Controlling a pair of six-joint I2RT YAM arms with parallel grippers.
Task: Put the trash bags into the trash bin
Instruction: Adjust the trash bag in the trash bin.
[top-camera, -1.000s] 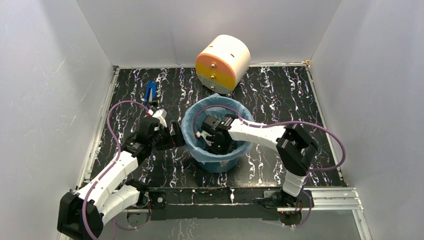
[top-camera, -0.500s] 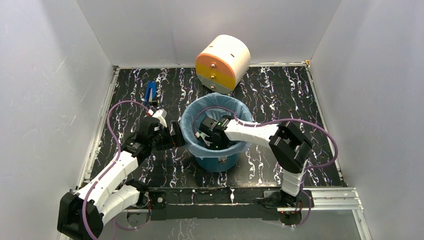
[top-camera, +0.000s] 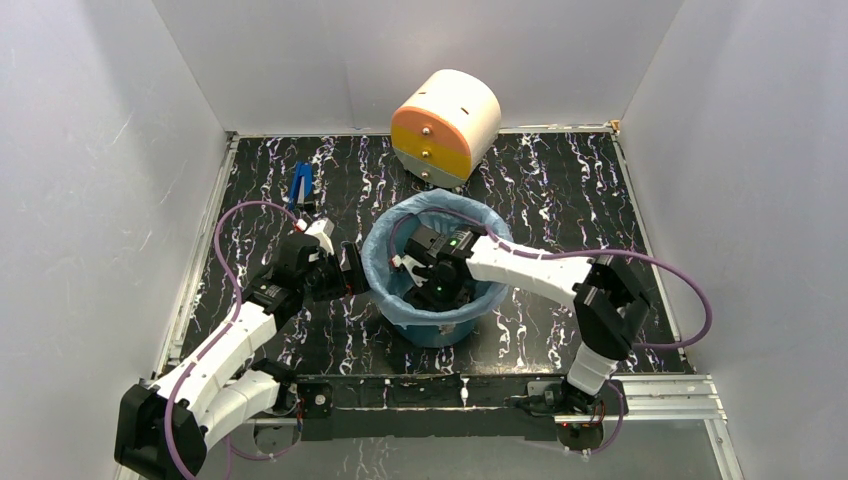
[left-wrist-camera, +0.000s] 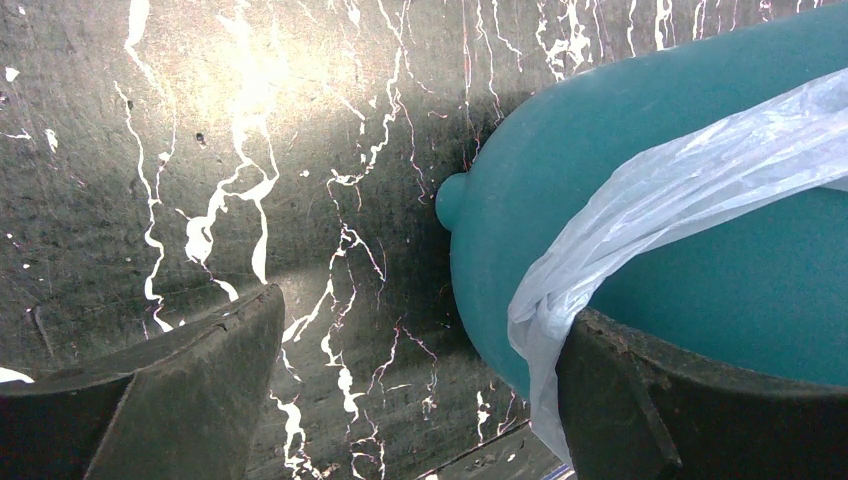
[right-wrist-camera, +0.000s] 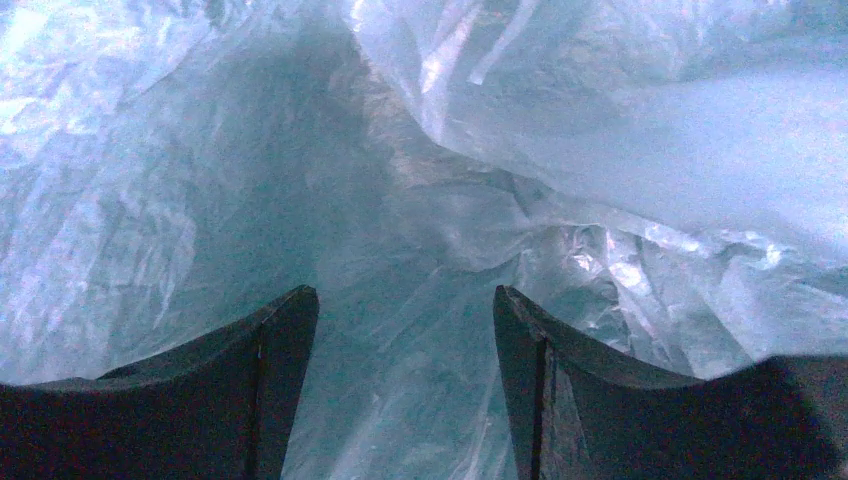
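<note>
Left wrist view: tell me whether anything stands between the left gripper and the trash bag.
Nothing visible does. The left gripper is open beside the trash bin, and the trash bag hangs over the rim and down the bin's wall right next to it.

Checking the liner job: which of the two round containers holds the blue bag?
The teal-green bin at the centre, the light-blue bag draped over its rim; the cream-and-orange drum behind has none.

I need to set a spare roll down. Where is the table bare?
Bare tabletop lies between drum and right wall, and between drum and blue item. Crowded at the bin: left gripper beside it, right gripper inside.
</note>
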